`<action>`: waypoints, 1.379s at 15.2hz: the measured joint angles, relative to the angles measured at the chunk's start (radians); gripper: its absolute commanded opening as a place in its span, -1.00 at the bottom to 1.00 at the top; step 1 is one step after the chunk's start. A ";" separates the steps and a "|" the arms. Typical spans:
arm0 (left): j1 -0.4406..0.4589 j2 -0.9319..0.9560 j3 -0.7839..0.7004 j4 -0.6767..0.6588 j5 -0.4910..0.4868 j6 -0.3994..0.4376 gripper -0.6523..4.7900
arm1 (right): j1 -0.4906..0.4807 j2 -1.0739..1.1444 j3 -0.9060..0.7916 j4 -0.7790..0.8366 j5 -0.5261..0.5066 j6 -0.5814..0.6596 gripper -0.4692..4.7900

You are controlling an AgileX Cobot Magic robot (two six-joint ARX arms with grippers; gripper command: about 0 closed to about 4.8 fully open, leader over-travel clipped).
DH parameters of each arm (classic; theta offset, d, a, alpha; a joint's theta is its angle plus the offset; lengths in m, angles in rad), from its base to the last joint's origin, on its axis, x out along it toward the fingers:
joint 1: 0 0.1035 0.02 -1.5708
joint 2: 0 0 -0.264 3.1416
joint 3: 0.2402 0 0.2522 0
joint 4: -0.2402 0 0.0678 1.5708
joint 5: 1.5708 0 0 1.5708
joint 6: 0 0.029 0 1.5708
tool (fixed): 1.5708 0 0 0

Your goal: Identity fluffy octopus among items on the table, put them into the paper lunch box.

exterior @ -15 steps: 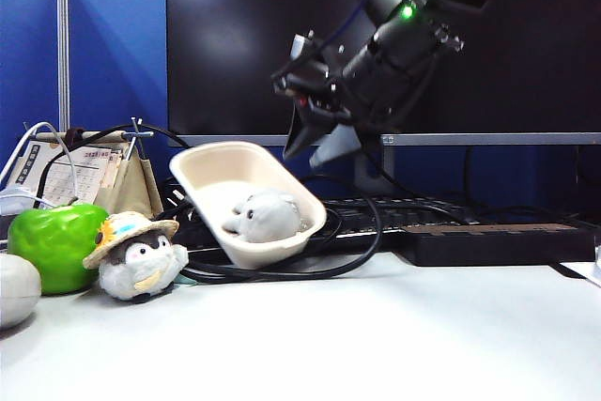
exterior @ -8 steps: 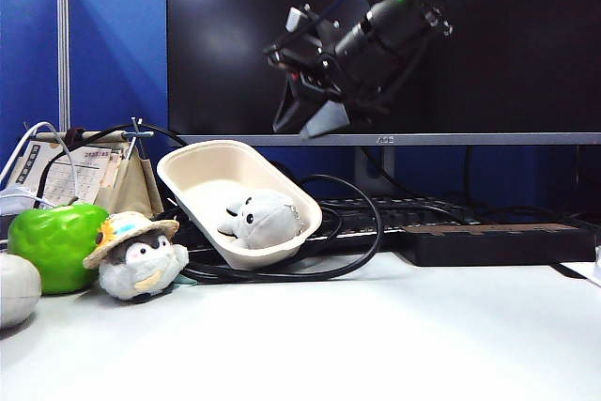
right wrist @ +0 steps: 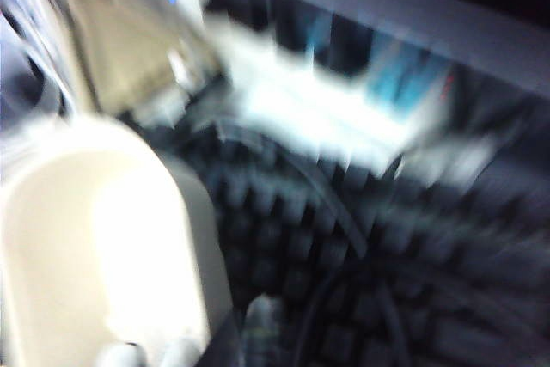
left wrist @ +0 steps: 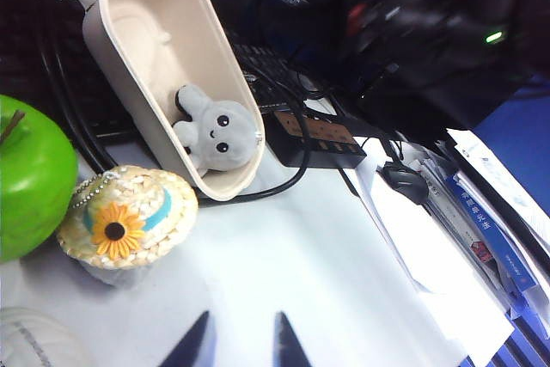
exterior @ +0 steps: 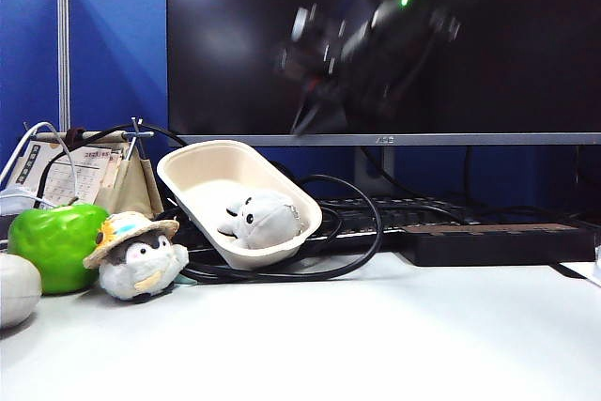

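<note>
The white table (exterior: 394, 335) carried a green apple (exterior: 54, 245) and a penguin plush in a straw hat (exterior: 139, 255) near its left edge. Further back, a paper lunch box (exterior: 202, 180) leaned tilted on black cables (exterior: 347, 232), beside a black power strip (exterior: 498, 241).

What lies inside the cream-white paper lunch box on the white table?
Inside the cream-white paper lunch box lies only the pale grey-blue fluffy octopus, at its lower end. The box floor under the octopus is covered. The rest is bare.
</note>
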 measured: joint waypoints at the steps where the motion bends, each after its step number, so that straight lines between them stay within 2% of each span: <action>1: 0.000 0.000 0.000 0.002 0.000 0.000 -0.43 | -0.001 -0.031 0.000 -0.015 0.001 0.000 -0.83; 3: 0.000 0.000 -0.001 0.014 -0.001 0.000 -0.44 | -0.001 -0.114 0.001 -0.102 0.014 0.002 -0.83; 6: 0.000 0.000 -0.001 0.035 -0.001 0.000 -0.44 | -0.001 -0.275 0.001 -0.348 0.033 -0.017 -0.83; 10: 0.000 0.000 -0.001 0.036 -0.001 0.000 -0.44 | 0.000 -0.454 0.000 -0.571 0.036 -0.020 -0.83; 13: 0.000 0.000 -0.001 0.036 0.000 0.000 -0.44 | 0.000 -0.642 0.000 -0.736 0.084 -0.020 -0.83; 17: 0.000 0.000 -0.001 0.036 0.000 0.000 -0.44 | 0.003 -0.884 -0.039 -0.849 0.085 -0.019 -0.83; 21: 0.000 0.000 -0.001 0.039 -0.017 0.000 -0.44 | 0.006 -1.135 -0.163 -0.852 0.085 0.003 -0.83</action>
